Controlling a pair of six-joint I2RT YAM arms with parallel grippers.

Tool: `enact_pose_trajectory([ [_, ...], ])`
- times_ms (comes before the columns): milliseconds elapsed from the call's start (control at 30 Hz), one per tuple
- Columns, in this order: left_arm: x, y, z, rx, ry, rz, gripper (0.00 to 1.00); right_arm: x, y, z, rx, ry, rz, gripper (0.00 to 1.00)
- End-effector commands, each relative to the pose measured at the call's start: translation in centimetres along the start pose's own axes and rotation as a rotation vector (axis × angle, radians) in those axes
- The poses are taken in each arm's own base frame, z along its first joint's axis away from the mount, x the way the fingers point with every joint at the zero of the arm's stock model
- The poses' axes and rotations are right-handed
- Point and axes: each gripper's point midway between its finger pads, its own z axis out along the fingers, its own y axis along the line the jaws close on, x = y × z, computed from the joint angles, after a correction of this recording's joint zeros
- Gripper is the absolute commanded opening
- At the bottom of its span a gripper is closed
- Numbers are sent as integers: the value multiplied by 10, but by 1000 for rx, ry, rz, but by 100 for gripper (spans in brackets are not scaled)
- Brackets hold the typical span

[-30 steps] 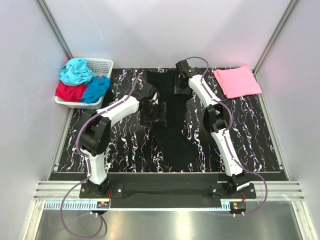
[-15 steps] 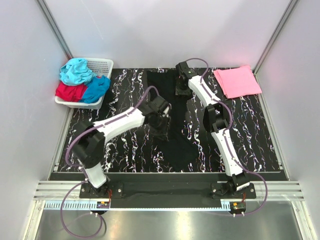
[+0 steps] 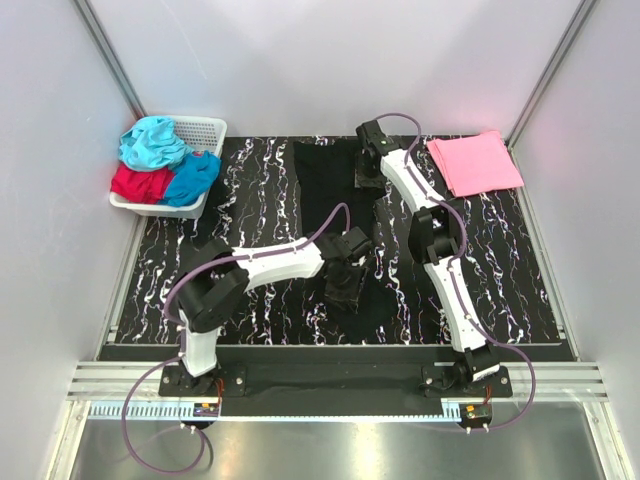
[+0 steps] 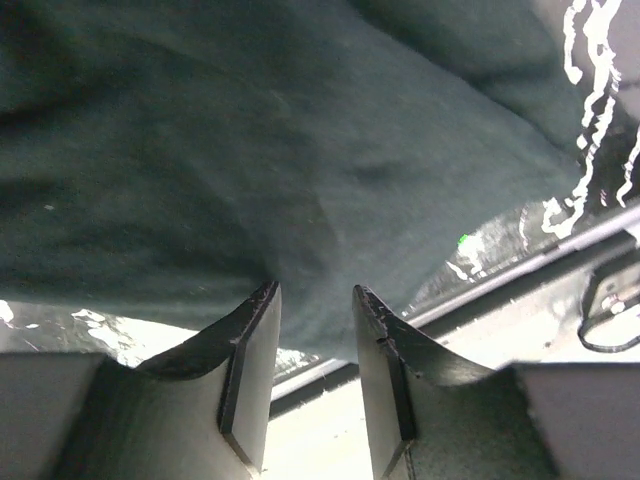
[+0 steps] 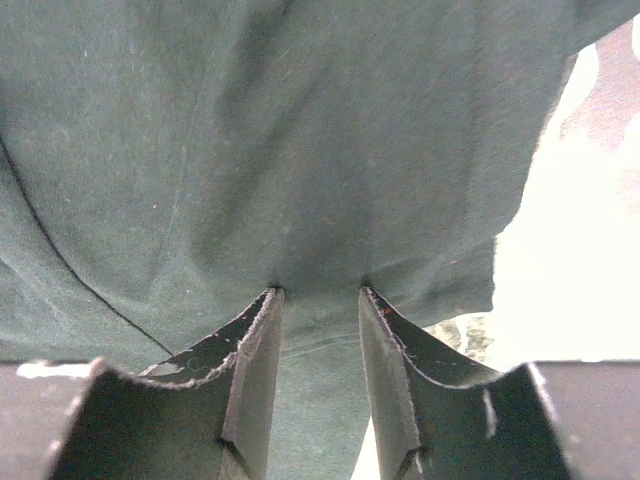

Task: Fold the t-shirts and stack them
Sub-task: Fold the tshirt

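The black t-shirt (image 3: pixel 322 195) lies stretched down the middle of the table (image 3: pixel 520 270), running from far to near. The left claw (image 4: pixel 314 295) is at the shirt's near end, its fingers open over the dark cloth. The right claw (image 5: pixel 320 295) is at the shirt's far right edge, also open over the cloth. A folded pink t-shirt (image 3: pixel 475 162) lies in the far right corner. A teal t-shirt (image 3: pixel 152 142), a red t-shirt (image 3: pixel 138 183) and a blue t-shirt (image 3: pixel 192 178) are heaped in the basket (image 3: pixel 205 125) at the far left.

You are getting soft, even light overhead; in both wrist views glare is washing the bench (image 5: pixel 575 250) white, and the black t-shirt (image 4: pixel 250 130) is blurring slightly.
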Motion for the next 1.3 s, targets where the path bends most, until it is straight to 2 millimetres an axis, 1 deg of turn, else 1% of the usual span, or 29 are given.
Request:
enact_pose_trajectory([
  [0, -3, 8, 11, -34, -19, -22, 41, -47, 5, -47, -58, -133, 2, 44],
  [133, 12, 19, 30, -72, 38, -16, 41, -51, 5, -45, -84, -140, -1, 46],
  [167, 21, 23, 38, -94, 67, -9, 41, -51, 5, -44, -98, -135, 0, 45],
  [233, 34, 30, 49, -119, 107, -1, 41, -52, 4, -41, -101, -135, -1, 46],
  [333, 58, 43, 58, -161, 162, 20, 41, -51, 4, -36, -106, -134, -6, 45],
  [367, 69, 52, 60, -181, 186, 18, 41, -52, 3, -35, -109, -135, -8, 46],
  [400, 75, 57, 60, -191, 194, 19, 41, -52, 2, -32, -110, -132, -9, 46],
  [433, 78, 57, 58, -182, 191, 21, 40, -52, 1, -31, -108, -133, -9, 46],
  [467, 94, 68, 58, -194, 222, 16, 40, -54, 1, -30, -112, -140, -8, 47],
  [500, 99, 71, 57, -191, 228, 13, 40, -55, -2, -28, -110, -142, -4, 47],
  [533, 102, 71, 52, -173, 219, 15, 40, -55, 2, -27, -135, -140, -7, 48],
  [567, 115, 83, 51, -191, 240, 8, 40, -57, 0, -25, -134, -144, -5, 48],
  [600, 119, 87, 50, -196, 244, 4, 40, -57, -1, -23, -134, -144, -3, 48],
  [633, 122, 87, 46, -185, 240, 2, 40, -56, -3, -21, -135, -141, -1, 49],
  [667, 133, 95, 45, -196, 262, -5, 39, -56, -3, -19, -140, -140, 0, 49],
  [733, 140, 99, 41, -193, 263, -15, 39, -56, -6, -16, -136, -137, 5, 49],
  [767, 147, 106, 39, -203, 274, -17, 39, -52, -5, -13, -139, -126, 4, 49],
  [833, 151, 109, 36, -204, 270, -24, 39, -51, -6, -11, -134, -125, 5, 49],
  [867, 157, 114, 34, -212, 281, -28, 38, -48, -8, -8, -129, -115, 2, 49],
  [933, 165, 121, 31, -222, 286, -33, 38, -48, -9, -7, -123, -115, 2, 48],
  [1167, 180, 141, 27, -279, 292, -63, 36, -45, -11, -1, -114, -109, 0, 48],
  [1200, 179, 143, 28, -292, 285, -67, 36, -45, -11, -1, -115, -111, -2, 49],
  [1267, 173, 142, 29, -299, 258, -74, 36, -45, -9, -1, -119, -110, -3, 48],
])
